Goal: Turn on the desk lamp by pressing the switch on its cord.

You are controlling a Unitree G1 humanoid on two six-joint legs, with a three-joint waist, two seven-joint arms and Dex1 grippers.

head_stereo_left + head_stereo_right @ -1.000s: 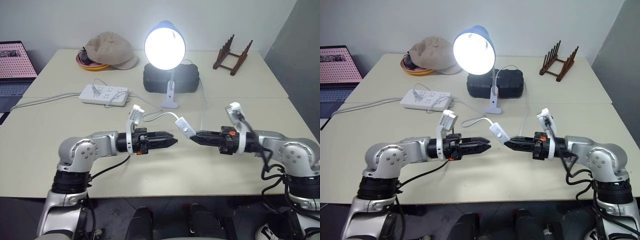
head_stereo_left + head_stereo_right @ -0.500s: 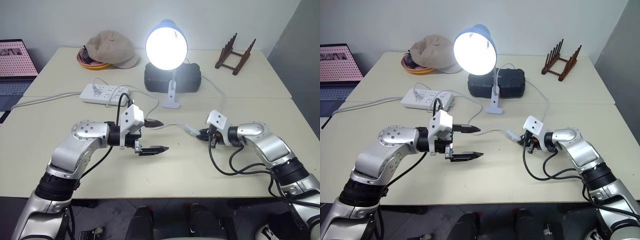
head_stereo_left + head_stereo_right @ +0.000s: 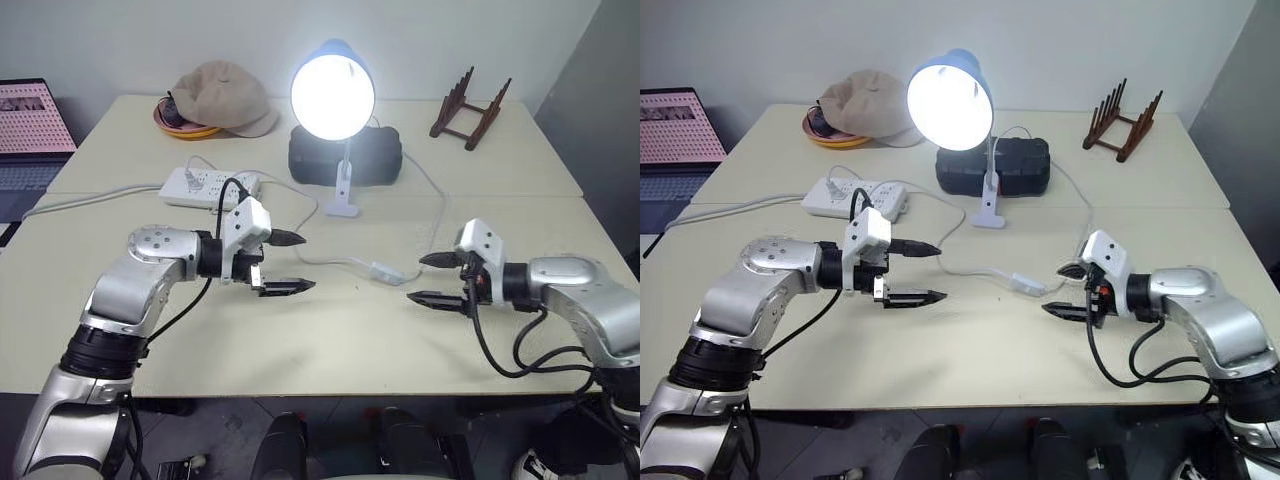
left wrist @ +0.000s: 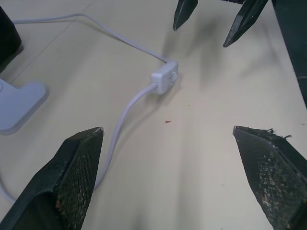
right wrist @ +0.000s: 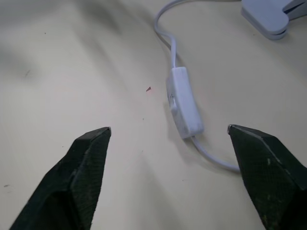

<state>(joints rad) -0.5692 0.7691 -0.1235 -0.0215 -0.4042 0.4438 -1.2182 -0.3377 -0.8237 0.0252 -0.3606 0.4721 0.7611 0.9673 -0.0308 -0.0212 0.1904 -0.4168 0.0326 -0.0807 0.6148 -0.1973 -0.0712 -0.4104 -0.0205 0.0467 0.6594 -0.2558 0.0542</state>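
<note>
Nearby, power strip (image 3: 209,187), cap (image 3: 221,97), rack (image 3: 468,108).

A: Is the desk lamp (image 3: 332,90) lit?
B: Yes, the bulb glows. The switch (image 3: 386,271) lies flat on the table (image 3: 330,340), cord (image 3: 330,262) trailing from it.
A: And the grippers?
B: Left gripper (image 3: 290,262) and right gripper (image 3: 427,278) both spread wide, either side of the switch, touching nothing

Switch (image 5: 183,106) glossy plastic; table (image 3: 330,345) matt; cap (image 3: 222,98) cloth
</note>
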